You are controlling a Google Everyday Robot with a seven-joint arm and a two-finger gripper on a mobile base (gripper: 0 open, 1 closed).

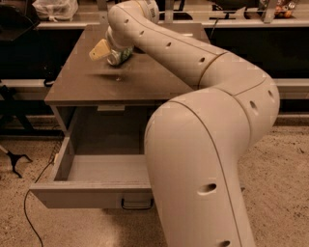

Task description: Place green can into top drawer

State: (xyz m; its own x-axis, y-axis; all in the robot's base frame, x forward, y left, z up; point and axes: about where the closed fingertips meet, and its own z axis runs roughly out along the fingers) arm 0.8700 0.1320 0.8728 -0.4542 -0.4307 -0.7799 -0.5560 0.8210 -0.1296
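The green can [120, 55] lies on its side on the grey-brown cabinet top [96, 82]. My gripper [110, 51] is open at the can, with one tan finger [99, 49] showing on its left side. The top drawer [91, 185] is pulled wide open below the cabinet top, with its flat front panel and small dark loop handle [136, 204] toward me. The drawer's inside shows grey and bare. My white arm covers the drawer's right part and the right of the cabinet.
A plastic bag [54, 8] lies on a shelf behind the cabinet at the back left. A dark cable [29, 207] runs over the speckled floor at the left. Dark stands [14, 120] are left of the cabinet.
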